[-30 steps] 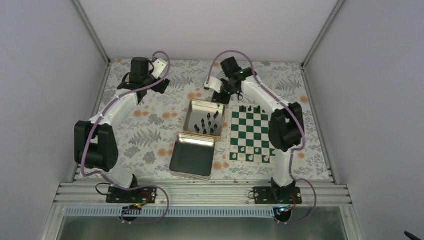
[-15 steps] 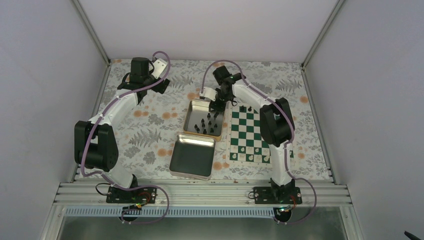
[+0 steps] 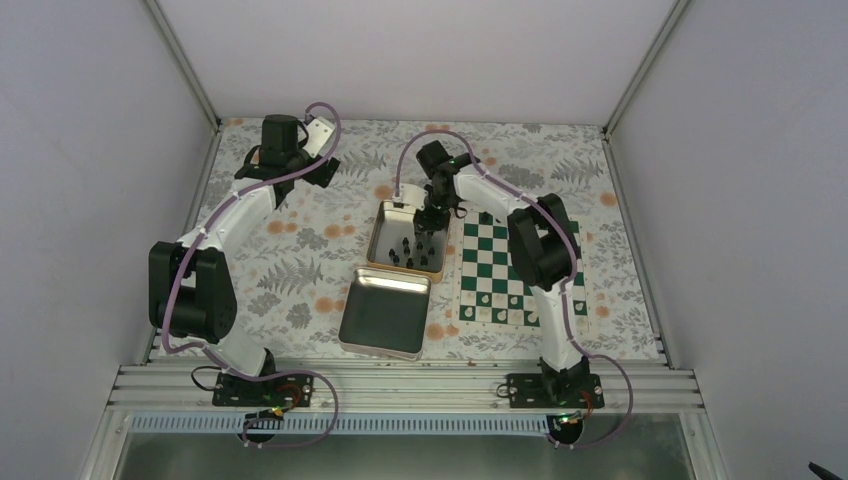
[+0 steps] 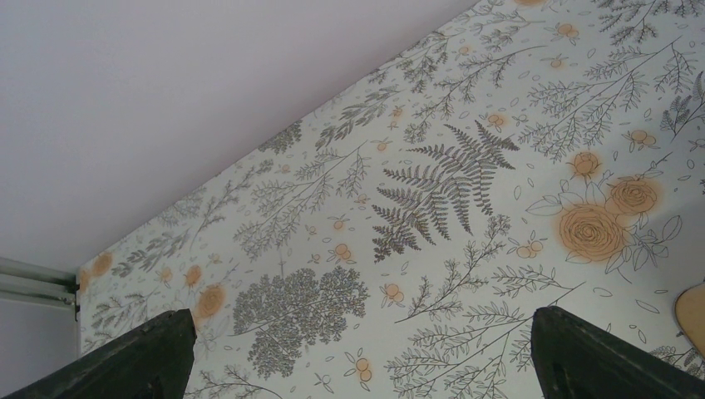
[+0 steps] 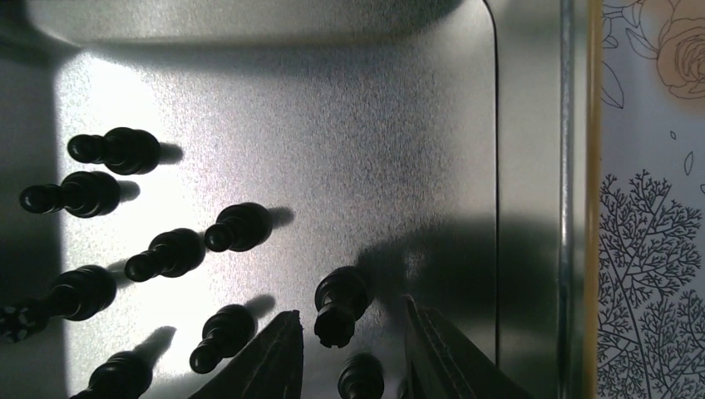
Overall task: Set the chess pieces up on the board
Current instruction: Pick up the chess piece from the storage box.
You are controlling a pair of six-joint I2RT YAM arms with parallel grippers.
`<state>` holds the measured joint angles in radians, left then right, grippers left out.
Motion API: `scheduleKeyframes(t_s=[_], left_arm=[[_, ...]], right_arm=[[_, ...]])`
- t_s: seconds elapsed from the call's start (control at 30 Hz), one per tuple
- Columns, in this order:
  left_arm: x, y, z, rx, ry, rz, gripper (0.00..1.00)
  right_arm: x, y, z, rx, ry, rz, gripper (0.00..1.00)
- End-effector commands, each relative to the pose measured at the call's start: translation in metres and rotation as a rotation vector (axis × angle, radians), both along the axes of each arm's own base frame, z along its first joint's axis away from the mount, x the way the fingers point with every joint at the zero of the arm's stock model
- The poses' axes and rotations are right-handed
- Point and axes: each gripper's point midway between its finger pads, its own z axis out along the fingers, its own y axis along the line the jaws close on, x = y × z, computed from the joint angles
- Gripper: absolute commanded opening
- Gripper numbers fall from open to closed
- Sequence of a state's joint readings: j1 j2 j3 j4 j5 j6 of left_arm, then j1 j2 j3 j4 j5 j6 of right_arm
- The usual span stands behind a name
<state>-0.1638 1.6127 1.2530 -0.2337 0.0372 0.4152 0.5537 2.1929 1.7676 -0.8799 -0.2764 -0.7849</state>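
Observation:
Several black chess pieces (image 3: 412,245) stand in a shiny metal tin (image 3: 380,232) left of the green and white board (image 3: 505,272). A few black pieces (image 3: 487,216) stand on the board's far row, and small white pieces on its near rows. My right gripper (image 3: 430,218) hangs over the tin's far right part. In the right wrist view it (image 5: 353,320) is open, its fingers astride a black rook (image 5: 339,304), with another piece (image 5: 360,380) between them lower down; other pieces (image 5: 237,227) stand to the left. My left gripper (image 3: 325,168) is far left at the back, open and empty (image 4: 357,332).
The tin's lid (image 3: 385,311) lies open side up, near the tin. The tin's right wall (image 5: 567,199) runs close beside my right finger. The floral cloth (image 4: 432,191) covers the table under my left gripper. Enclosure walls stand on all sides.
My right gripper has come down among the black pieces. The left arm has not moved.

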Motion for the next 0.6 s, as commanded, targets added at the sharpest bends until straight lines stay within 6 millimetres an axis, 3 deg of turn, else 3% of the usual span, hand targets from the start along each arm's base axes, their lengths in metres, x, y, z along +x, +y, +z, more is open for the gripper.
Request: scheduleKeyframes(t_s=[0.0,0.57], left_arm=[[0.002,0.000,0.003,0.007,-0.014,-0.008,1.00],[0.002,0.001,-0.004,0.013,-0.003,-0.010,1.00]], right_arm=[[0.004,0.006,-0.004,-0.005,-0.020,0.017,0.34],[0.003,0.010,-0.016,-0.016,-0.003,0.034,0.26]])
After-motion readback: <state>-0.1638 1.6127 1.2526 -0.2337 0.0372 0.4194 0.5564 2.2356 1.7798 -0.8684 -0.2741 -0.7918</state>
